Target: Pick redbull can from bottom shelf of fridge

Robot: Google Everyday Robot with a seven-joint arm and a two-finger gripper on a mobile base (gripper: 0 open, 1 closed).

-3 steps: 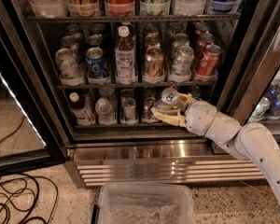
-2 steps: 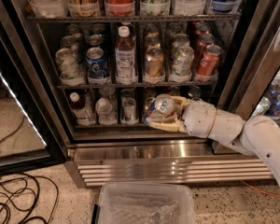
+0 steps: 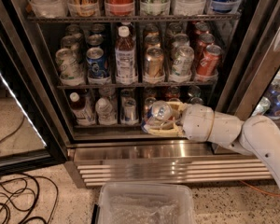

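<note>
End effector (image 3: 157, 120) at bottom shelf (image 3: 107, 126) grips redbull can (image 3: 159, 111) tilted, end up-left.

Bottom shelf (image 3: 107, 128): several rows. Left to right: brown bottle (image 3: 78, 109), clear bottle (image 3: 105, 111), upright can (image 3: 129, 110). Next is the redbull can (image 3: 159, 112), tilted with its shiny end toward the near side, clasped by the hand (image 3: 157, 119) at right front. Speckled floor (image 3: 46, 171): black cables (image 3: 14, 200) near left, clear plastic bin (image 3: 147, 204) near centre.
</note>
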